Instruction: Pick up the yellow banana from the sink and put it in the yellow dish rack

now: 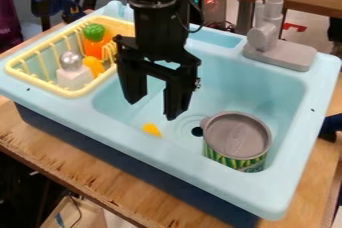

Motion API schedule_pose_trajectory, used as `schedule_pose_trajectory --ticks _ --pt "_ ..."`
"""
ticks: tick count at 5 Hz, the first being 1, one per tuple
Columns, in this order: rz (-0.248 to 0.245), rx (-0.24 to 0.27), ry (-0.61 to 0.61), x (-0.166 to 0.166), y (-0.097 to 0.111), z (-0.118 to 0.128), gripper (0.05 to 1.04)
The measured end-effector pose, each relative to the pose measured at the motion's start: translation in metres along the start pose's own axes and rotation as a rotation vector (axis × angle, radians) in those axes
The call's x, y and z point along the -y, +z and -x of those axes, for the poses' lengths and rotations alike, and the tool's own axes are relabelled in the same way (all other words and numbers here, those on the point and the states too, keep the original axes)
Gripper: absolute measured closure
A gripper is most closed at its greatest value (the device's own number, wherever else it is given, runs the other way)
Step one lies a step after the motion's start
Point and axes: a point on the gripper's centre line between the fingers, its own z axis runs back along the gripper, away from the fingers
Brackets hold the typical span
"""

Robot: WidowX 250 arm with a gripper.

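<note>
Yellow piece (151, 130) lies below the end effector (155, 108).

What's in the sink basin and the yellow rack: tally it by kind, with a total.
Can: 1
Bottle with a silver top: 1
Orange toy with a green top: 1
Small yellow-orange toys: 2 (rack toy, basin toy)
Total: 5

A small orange-yellow piece (152, 130) lies near the sink's (220, 184) near wall; to its right, a grey-topped can (238, 139) with a green-and-yellow label stands upright.
</note>
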Motion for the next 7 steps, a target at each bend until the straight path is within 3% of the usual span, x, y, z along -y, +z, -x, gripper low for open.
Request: schedule_pose_trajectory --ticks 3,4,5,6,7 --pt "-0.022 -0.088 0.022 -0.005 -0.027 0.003 0.083" --pt "-0.057 -0.168 0.038 -0.006 -0.035 0.010 0.083" --pt "-0.059 -0.185 0.034 -0.005 -0.039 0.010 0.137" --pt "-0.037 -0.200 0.038 -0.002 -0.043 0.009 0.413" --pt "-0.027 -0.206 0.032 0.000 -0.038 0.008 0.610"
